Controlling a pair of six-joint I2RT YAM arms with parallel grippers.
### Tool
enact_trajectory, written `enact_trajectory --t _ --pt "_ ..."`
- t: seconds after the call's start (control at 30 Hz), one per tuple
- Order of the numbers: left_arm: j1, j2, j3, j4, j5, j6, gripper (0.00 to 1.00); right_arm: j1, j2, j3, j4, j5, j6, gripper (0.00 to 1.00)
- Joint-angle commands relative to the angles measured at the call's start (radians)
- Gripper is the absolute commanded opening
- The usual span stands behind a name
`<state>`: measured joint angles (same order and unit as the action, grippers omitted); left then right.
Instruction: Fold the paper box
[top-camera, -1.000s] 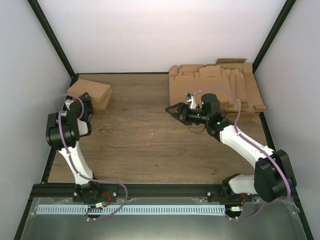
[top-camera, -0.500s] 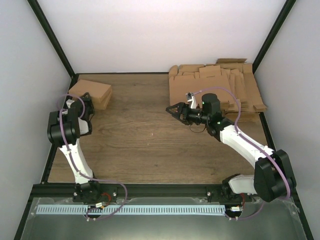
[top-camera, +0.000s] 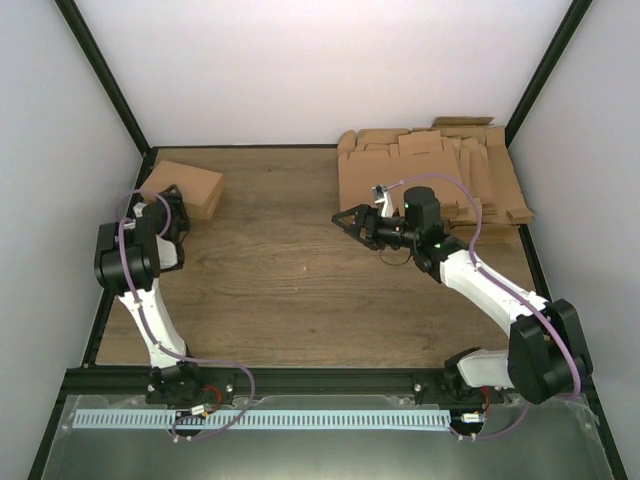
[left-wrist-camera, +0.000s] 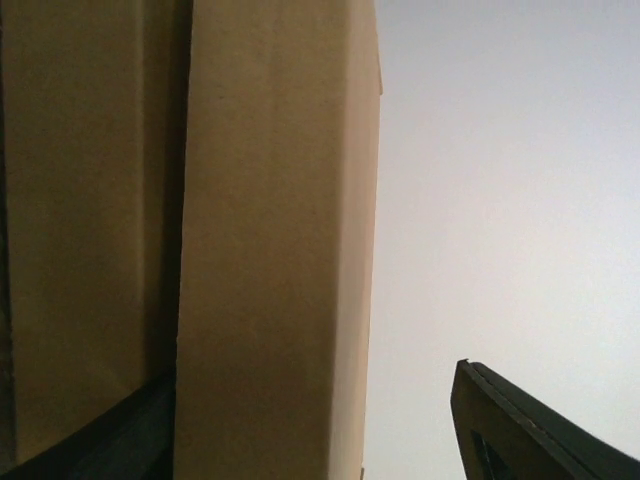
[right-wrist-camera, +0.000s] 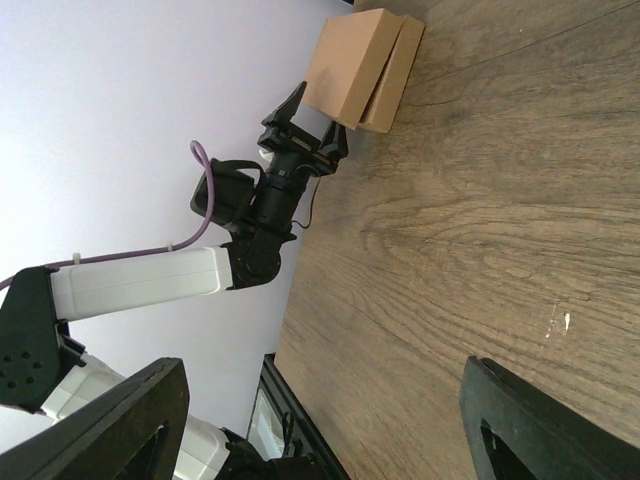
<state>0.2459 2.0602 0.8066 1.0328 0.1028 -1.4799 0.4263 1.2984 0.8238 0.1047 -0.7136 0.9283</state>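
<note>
The paper box (top-camera: 186, 186) lies folded as a flat brown block at the table's back left corner. My left gripper (top-camera: 172, 198) is at its near edge, open. In the left wrist view the paper box (left-wrist-camera: 270, 240) fills the left half. A gap of white wall separates it from the right finger (left-wrist-camera: 530, 430), and the left finger (left-wrist-camera: 120, 440) shows dark at the bottom. The right wrist view shows the box (right-wrist-camera: 360, 62) just past the left gripper's (right-wrist-camera: 312, 122) spread fingers. My right gripper (top-camera: 342, 220) hovers open and empty over mid-table, pointing left.
A thick pile of flat brown cardboard sheets (top-camera: 440, 175) covers the back right of the wooden table (top-camera: 280, 290), behind the right arm. Black frame posts (top-camera: 105, 75) and white walls close in the sides and back.
The left gripper's jaws have opened, letting go of the paper box, which now rests in the corner. The left arm shifted slightly. The right arm has not moved.
</note>
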Motion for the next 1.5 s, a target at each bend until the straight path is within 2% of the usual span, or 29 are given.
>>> enact_trajectory --t 0.0,0.27,0.4,0.5,0.6,0.73,0.83,0.93,1.07,1.13,1.23,1.27,1.33,1.47 --pt "-0.004 -0.070 -0.014 -0.130 -0.031 0.003 0.76 -0.009 -0.015 0.016 0.014 -0.009 0.000 0.77" --pt "-0.004 -0.216 0.065 -0.606 -0.124 0.022 0.99 -0.009 -0.015 0.011 0.019 -0.013 0.003 0.77" --pt "-0.004 -0.241 0.129 -0.845 -0.134 -0.003 1.00 -0.009 -0.014 0.011 0.019 -0.012 -0.001 0.77" --pt "-0.004 -0.271 0.142 -0.916 -0.127 0.015 1.00 -0.010 -0.015 0.029 -0.014 0.010 -0.047 0.79" --pt "-0.004 -0.348 0.110 -0.930 -0.127 0.079 1.00 -0.021 -0.028 0.046 -0.077 0.096 -0.168 0.82" --pt "-0.005 -0.459 0.107 -1.004 -0.097 0.296 1.00 -0.033 -0.100 -0.015 -0.068 0.350 -0.383 0.84" --pt "-0.025 -0.549 0.052 -0.999 -0.062 0.457 1.00 -0.033 -0.183 -0.101 0.009 0.512 -0.480 0.89" --pt "-0.072 -0.647 -0.025 -0.959 -0.047 0.620 1.00 -0.033 -0.238 -0.164 0.040 0.737 -0.451 0.98" --pt "-0.184 -0.784 -0.121 -0.879 -0.108 0.863 1.00 -0.033 -0.304 -0.309 0.239 0.940 -0.482 1.00" --pt "-0.241 -0.832 -0.184 -0.786 -0.124 0.967 1.00 -0.029 -0.322 -0.380 0.341 0.927 -0.610 1.00" --pt "-0.343 -0.887 -0.323 -0.540 -0.140 1.179 1.00 -0.030 -0.346 -0.449 0.389 0.847 -0.777 1.00" --pt "-0.380 -0.898 -0.366 -0.472 -0.185 1.263 1.00 -0.030 -0.360 -0.483 0.437 0.820 -0.836 1.00" --pt "-0.432 -0.895 -0.405 -0.417 -0.281 1.373 1.00 -0.038 -0.371 -0.552 0.563 0.875 -0.846 1.00" --pt "-0.432 -0.827 -0.401 -0.361 -0.434 1.390 1.00 -0.131 -0.268 -0.583 0.693 0.887 -0.875 1.00"
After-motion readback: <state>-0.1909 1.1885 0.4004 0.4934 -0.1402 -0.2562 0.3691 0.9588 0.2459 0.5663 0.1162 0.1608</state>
